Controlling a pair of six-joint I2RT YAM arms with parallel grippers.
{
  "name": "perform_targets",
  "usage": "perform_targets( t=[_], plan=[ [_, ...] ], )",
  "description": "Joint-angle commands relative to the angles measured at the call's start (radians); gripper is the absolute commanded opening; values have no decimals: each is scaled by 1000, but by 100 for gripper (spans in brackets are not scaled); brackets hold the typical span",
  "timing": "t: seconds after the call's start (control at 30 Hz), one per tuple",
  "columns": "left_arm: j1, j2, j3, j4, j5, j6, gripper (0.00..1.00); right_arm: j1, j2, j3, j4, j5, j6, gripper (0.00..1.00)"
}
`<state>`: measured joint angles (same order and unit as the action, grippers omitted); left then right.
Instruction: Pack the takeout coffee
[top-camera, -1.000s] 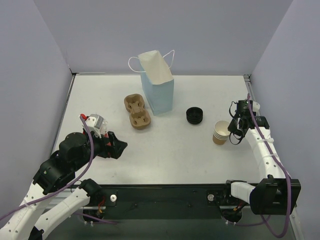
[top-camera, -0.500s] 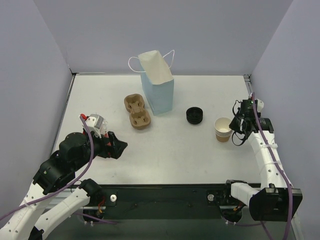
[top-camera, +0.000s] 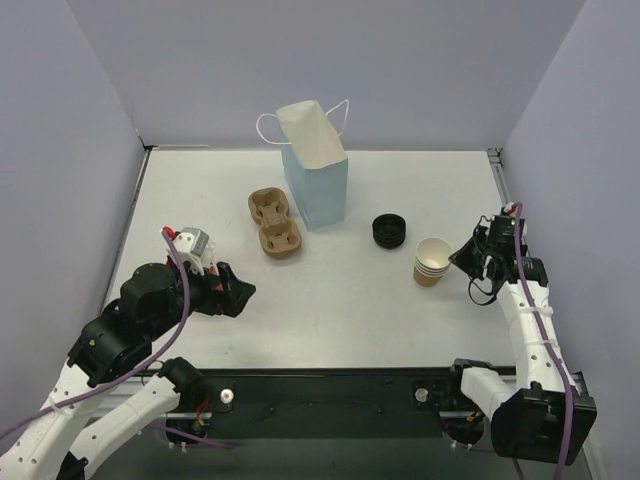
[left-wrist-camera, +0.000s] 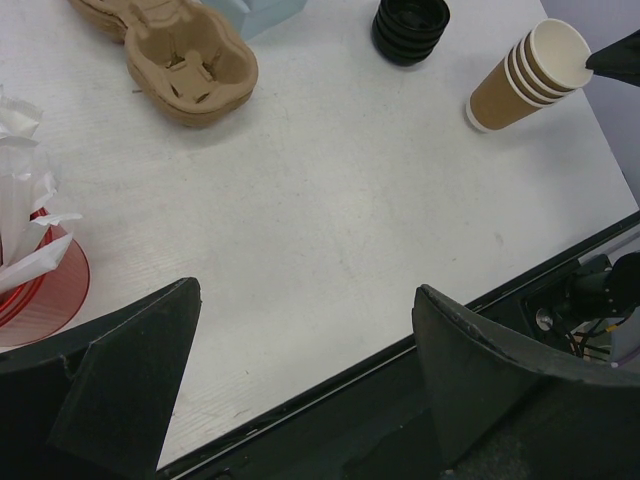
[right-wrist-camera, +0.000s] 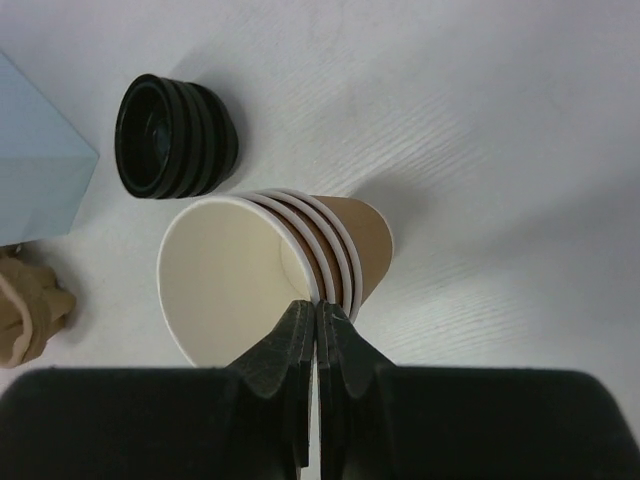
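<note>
At far R, R claw (right-wrist-camera: 316, 310) pinches tilted kraft cups (right-wrist-camera: 366, 240); L claw (left-wrist-camera: 305, 298) spread.

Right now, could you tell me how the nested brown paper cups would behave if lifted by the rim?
Probably light: the cups look empty and tilt with the right end effector pinching the rim. The thin paper rim may well deform. Nested loosely, the lower cups might slip off.

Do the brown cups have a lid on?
No, the brown cups are open on top; the black lids sit stacked beside them.
</note>
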<state>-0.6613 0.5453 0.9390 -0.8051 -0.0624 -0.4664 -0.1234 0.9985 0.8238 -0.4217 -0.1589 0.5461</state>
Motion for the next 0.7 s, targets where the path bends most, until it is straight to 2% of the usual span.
perform_targets(
  t=[0.0,0.1,0.27,0.37,0.4,0.5,0.67],
  plan=[
    [-3,42,44,20,13,26,97,17,-50,-9,50,-172,97,0],
    [-3,87,72,24,24,44,97,39,-103,-24,60,-185,117,0],
    [-4,174,93,69,62,52,96,61,-77,-120,78,-195,103,0],
    [-6,208,106,92,62,54,95,62,-110,-82,57,-179,104,0],
    [-6,214,106,104,62,57,94,62,-113,-22,41,-180,110,0],
    [-6,235,100,124,73,63,93,64,-123,46,15,-230,139,0],
    [-11,272,98,145,105,55,93,73,-150,-20,27,-226,140,0]
  ],
)
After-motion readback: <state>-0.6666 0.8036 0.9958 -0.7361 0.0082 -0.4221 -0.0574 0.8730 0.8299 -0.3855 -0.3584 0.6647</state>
